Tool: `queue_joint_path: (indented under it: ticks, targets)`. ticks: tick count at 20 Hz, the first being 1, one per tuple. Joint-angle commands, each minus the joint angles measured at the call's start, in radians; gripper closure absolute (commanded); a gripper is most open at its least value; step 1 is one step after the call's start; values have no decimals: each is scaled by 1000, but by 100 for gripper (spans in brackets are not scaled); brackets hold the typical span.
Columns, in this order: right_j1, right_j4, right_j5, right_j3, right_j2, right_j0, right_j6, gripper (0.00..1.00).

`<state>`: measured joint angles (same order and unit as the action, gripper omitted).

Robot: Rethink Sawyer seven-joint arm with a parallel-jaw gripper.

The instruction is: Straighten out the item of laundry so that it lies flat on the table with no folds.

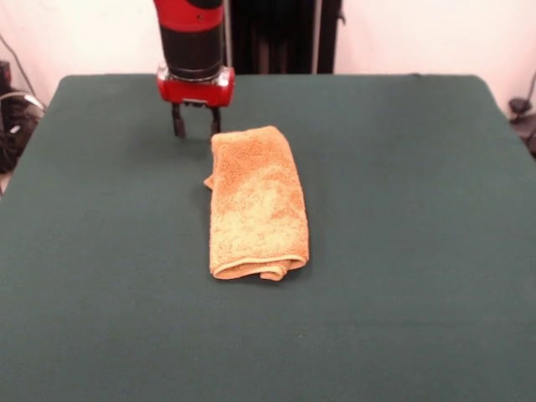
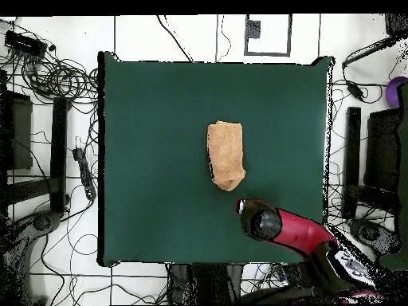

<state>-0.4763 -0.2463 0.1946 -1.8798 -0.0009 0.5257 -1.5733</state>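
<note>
The orange-tan towel (image 1: 255, 205) lies near the middle of the green table (image 1: 402, 167), folded over into a long narrow strip, with a rolled edge at its near end. My gripper (image 1: 197, 130) hangs just past the towel's far left corner, close over the cloth, open and empty. In the overhead view the towel (image 2: 225, 154) lies as a narrow strip on the table (image 2: 151, 119). There the red and black wrist (image 2: 259, 219) sits just below and right of the towel's lower end and hides the fingers. No tag shows.
The table's cloth reaches well beyond the towel on all sides. Cables, stands and dark equipment (image 2: 48, 143) crowd the floor around the table. Black gear stands behind the table's far edge (image 1: 285, 33).
</note>
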Motion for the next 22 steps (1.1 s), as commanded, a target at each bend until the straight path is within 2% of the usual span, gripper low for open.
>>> queue_joint_path:
  ticks: [1, 5, 13, 16, 22]
  targets:
    - [-33, -69, -18, -33, 78, 63, -51, 0]
    - [-24, -66, 11, 7, 76, 59, -61, 0]
    - [-18, -40, 213, 190, 126, 73, 27, 0]
    - [16, -40, 248, 244, 154, 83, 47, 0]
    - [98, -44, 203, 295, 186, 80, 12, 0]
